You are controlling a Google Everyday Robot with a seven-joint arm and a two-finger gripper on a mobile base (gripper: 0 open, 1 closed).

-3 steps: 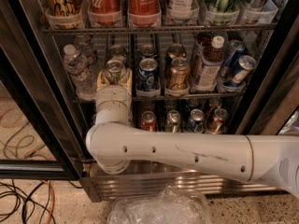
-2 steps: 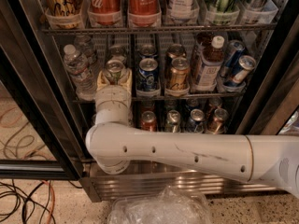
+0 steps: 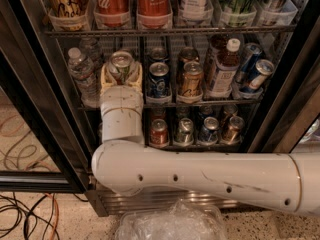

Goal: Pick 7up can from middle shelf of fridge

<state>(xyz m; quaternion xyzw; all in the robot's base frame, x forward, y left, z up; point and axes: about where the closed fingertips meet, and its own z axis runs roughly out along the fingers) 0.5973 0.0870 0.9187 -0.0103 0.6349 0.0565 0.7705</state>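
Observation:
The 7up can (image 3: 121,64), silver-topped with a whitish-green side, is held above the left front of the middle shelf (image 3: 200,103) of the fridge (image 3: 45,109). My gripper (image 3: 121,70) reaches into the shelf from below. Its cream fingers (image 3: 105,76) press against both sides of the can, shut on it. The white wrist (image 3: 120,116) hides the can's lower part. My forearm (image 3: 200,171) crosses in front of the fridge's base.
A water bottle (image 3: 82,74) stands just left of the can and a blue can (image 3: 159,79) just right, then a copper-gold can (image 3: 191,79). Coca-Cola and other drinks (image 3: 152,1) fill the rack above and short cans (image 3: 185,131) the rack below. A plastic bag (image 3: 172,224) and cables (image 3: 25,214) lie on the floor.

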